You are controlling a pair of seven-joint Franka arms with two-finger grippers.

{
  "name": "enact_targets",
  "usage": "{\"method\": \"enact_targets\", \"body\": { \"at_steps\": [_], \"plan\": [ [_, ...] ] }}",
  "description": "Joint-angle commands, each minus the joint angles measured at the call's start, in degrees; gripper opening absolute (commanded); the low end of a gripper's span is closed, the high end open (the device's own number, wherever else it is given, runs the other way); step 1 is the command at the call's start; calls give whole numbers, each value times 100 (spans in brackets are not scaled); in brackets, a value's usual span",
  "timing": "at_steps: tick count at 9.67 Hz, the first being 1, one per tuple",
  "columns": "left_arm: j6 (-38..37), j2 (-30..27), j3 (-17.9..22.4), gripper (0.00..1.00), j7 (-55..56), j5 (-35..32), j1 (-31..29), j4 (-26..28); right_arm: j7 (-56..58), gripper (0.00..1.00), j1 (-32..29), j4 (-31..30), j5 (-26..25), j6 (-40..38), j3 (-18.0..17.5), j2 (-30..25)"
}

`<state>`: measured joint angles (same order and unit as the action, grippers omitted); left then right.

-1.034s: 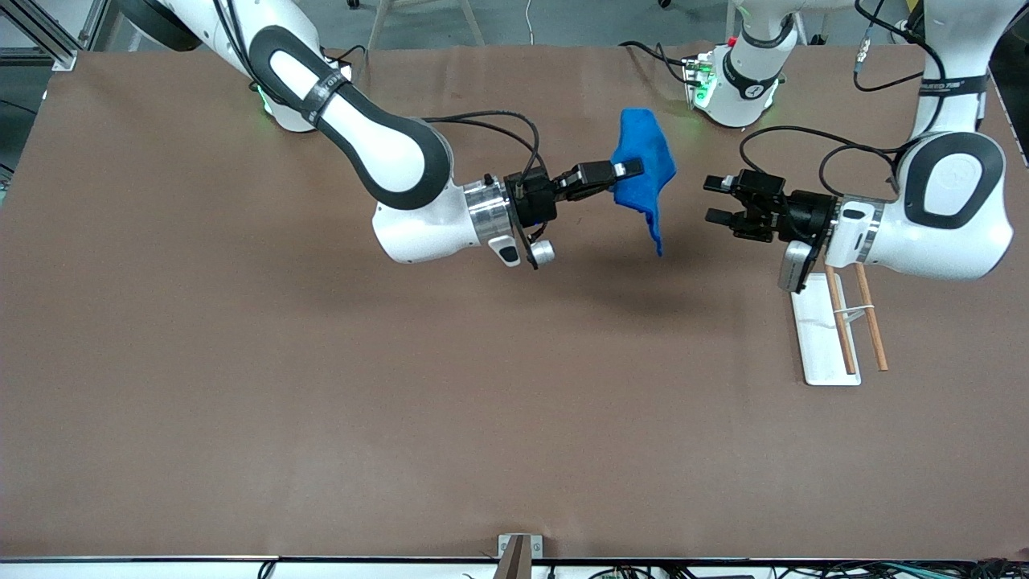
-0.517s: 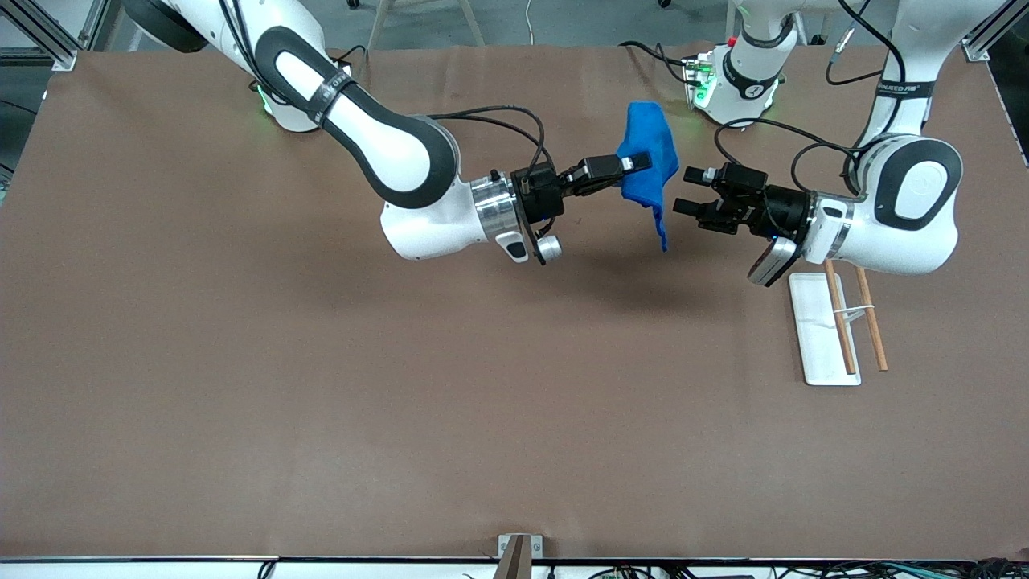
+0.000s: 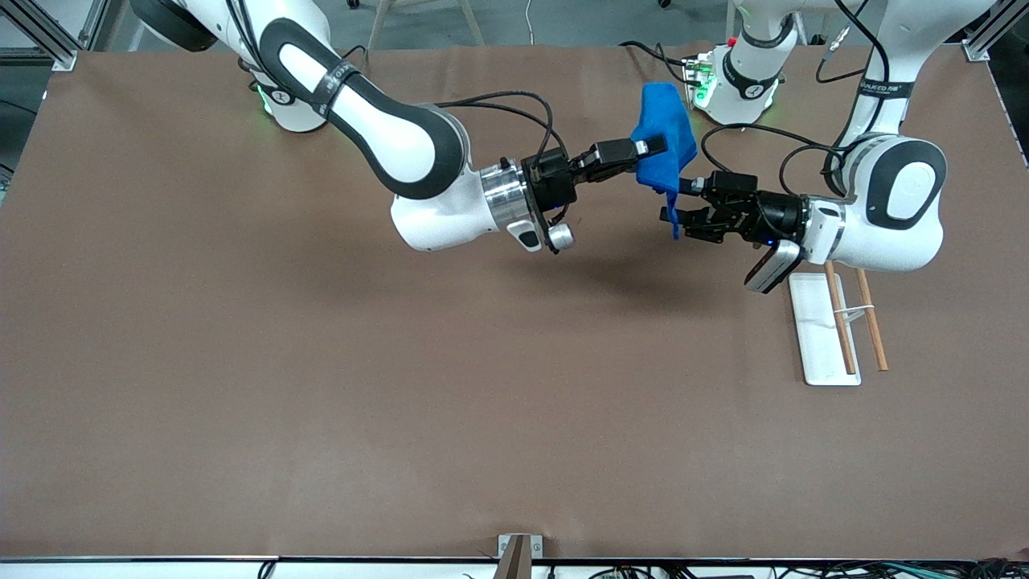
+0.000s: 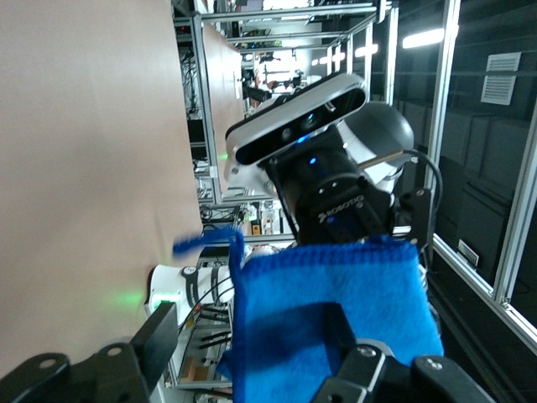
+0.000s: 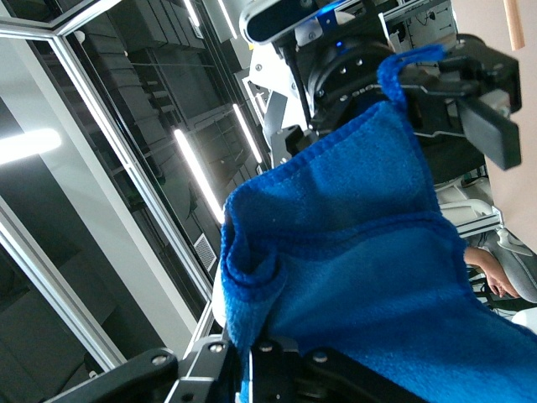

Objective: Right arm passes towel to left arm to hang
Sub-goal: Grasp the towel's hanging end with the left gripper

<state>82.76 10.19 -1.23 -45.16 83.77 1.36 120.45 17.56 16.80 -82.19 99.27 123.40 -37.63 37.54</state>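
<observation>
Brown matting covers the whole table point(image 3: 241, 362), and past its top edge lie a grey floor and bits of aluminium framing; the wrist views show dark panels, strip lights and more framing around the cell. Over the matting, toward the left arm's end of the table, the right arm point(image 3: 386, 137) reaches out from its green-lit base and the left arm point(image 3: 884, 201) bends in to meet it. Since a second ago the right arm has carried the towel point(image 3: 663, 141) a little closer to the left arm's base, and the left arm has swung in from well apart, so the gap between gripper and cloth is gone.

The towel hangs in the air, pinched by the right gripper point(image 3: 655, 146), whose fingers are clenched on its upper part. The left gripper point(image 3: 674, 201) sits at the towel's lower hanging corner with its fingers spread, one either side of the cloth, not yet closed on it. Below the left arm's wrist in the front view, a white tray point(image 3: 816, 342) holds two wooden sticks point(image 3: 852, 322) joined by a thin wire.

Lettering runs along the black band on the left arm's upper link, too small to read
</observation>
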Motion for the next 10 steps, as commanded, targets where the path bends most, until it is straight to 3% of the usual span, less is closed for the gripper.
{"method": "enact_targets", "body": {
  "at_steps": [1, 2, 6, 7, 10],
  "plan": [
    [162, -52, -44, 72, -204, 139, -75, 198, 116, 1, 60, 133, 171, 44, -25, 87],
    [153, -61, -44, 66, -213, 140, -136, 198, 125, 1, 69, 133, 171, 44, -25, 78],
    [92, -166, -44, 5, -239, 140, -233, 207, 125, 1, 86, 133, 171, 44, -25, 78],
    [91, -175, -44, 0, -239, 140, -233, 207, 116, 1, 86, 133, 171, 44, -25, 78],
    [83, -166, 0, 0, -205, 140, -251, 189, 125, 1, 95, 124, 189, 44, -25, 70]
  ]
}}
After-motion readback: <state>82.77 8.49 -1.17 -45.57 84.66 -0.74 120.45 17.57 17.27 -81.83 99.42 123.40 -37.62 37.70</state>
